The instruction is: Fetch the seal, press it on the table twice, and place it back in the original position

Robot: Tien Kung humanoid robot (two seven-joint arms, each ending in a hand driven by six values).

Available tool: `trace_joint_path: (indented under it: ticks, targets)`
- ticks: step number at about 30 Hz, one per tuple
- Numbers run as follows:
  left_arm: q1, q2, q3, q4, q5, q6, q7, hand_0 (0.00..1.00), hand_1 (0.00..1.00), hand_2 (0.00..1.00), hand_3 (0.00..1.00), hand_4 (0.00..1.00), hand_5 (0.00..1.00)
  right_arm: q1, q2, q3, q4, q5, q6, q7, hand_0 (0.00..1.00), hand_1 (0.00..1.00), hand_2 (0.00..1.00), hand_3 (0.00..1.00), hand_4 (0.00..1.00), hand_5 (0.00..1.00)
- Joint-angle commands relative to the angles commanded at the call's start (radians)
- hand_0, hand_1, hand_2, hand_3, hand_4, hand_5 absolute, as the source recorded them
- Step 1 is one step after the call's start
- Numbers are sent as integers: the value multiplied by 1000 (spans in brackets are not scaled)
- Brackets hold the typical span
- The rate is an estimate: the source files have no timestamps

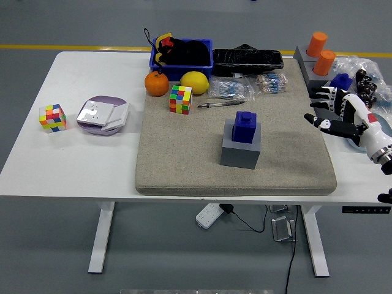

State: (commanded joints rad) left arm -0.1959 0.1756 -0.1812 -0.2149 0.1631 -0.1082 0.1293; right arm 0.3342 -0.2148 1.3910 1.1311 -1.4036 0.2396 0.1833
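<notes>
Now the blue seal (247,127) is seen standing upright on a grey block (241,150) in the middle of the rough beige mat (177,165). It is well to the left of the right hand (339,113), whose fingers are spread and nothing is held. No left hand is seen.

Right forearm (381,147) cut by the edge; bagged items (248,86) too small to identify.

Honestly can't read any text here. The packets (245,87) up left of the right hand (343,113) have print on them, but it's way too small and blurry.
</notes>
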Motion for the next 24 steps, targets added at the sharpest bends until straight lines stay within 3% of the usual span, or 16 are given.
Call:
trace_joint_path:
  ticks: [5,6,11,12,23,24]
  targets:
    - [-1,3,-1,-1,2,0,-1,814,813,785,834,791,403,25,4,-60,-10,-1,25,-4,805,740,769,790,940,32]
    - [-1,3,1,-1,2,-1,-1,812,814,785,833,790,402,32,6,-76,-13,-2,29,-4,845,803,834,865,986,10]
    - [-1,4,12,-1,-4,-2,0,812,814,785,833,790,402,63,19,-141,-31,6,31,3,845,803,834,865,986,10]
    - [-1,3,15,-1,-6,-2,1,812,814,786,834,791,401,70,23,-153,-35,8,30,5,850,846,888,892,997,6]
    - [-2,4,24,-2,-8,-2,0,813,814,787,835,791,401,112,45,-233,-69,13,-1,24,850,858,900,899,998,10]
    - [-2,4,25,-2,-8,-2,0,812,814,787,834,791,400,115,46,-241,-73,14,-8,29,822,808,834,859,988,2]
